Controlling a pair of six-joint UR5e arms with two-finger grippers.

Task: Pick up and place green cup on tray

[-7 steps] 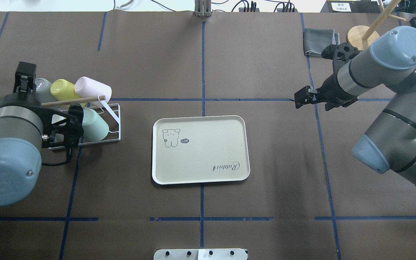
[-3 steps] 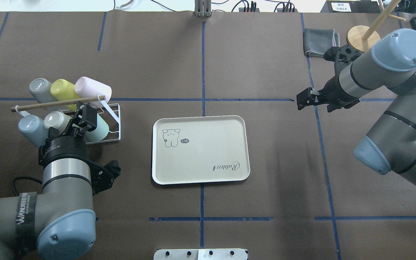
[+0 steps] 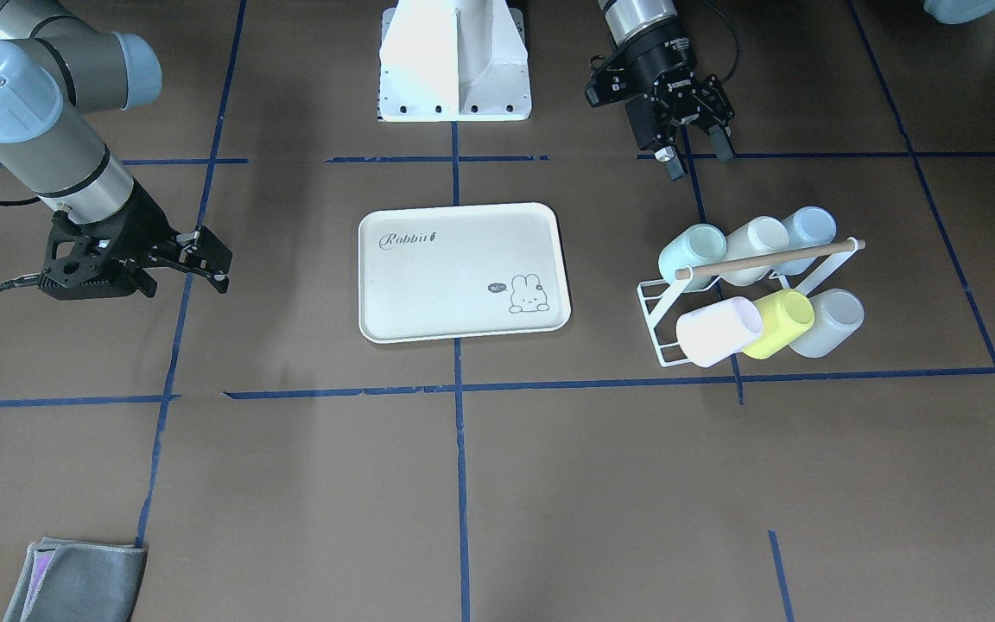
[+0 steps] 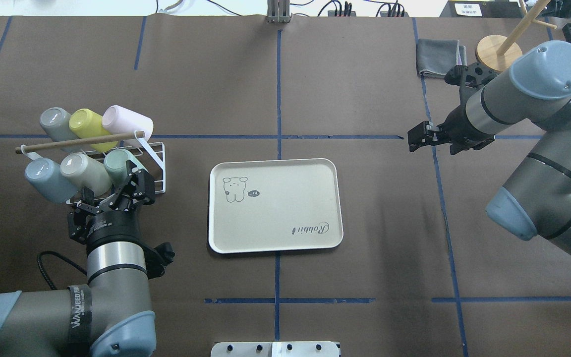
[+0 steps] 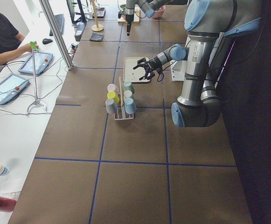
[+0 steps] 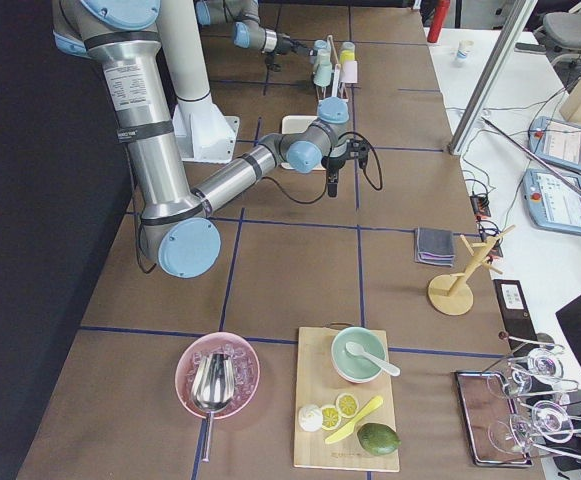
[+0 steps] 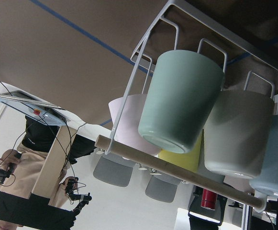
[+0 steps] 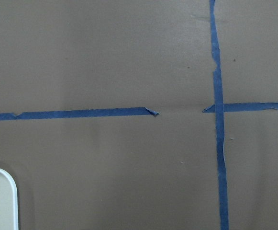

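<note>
Left jaws stand spread and empty, aimed at the green cup [image 4: 117, 161], just short of it. The cup sits tilted on the white rack [image 4: 163, 166], in the row nearer the robot, at the end closest to the tray [image 4: 285, 198] and beside a beige cup [image 4: 81, 171]. Right jaws hang parted and empty over the worktop [image 4: 365, 248], well apart from the tray (idle, by the look). I judge this the approach: next the left jaws must straddle the cup's wall, close, then draw it off along its tilt, clear of the wooden rod [image 4: 77, 141].
</note>
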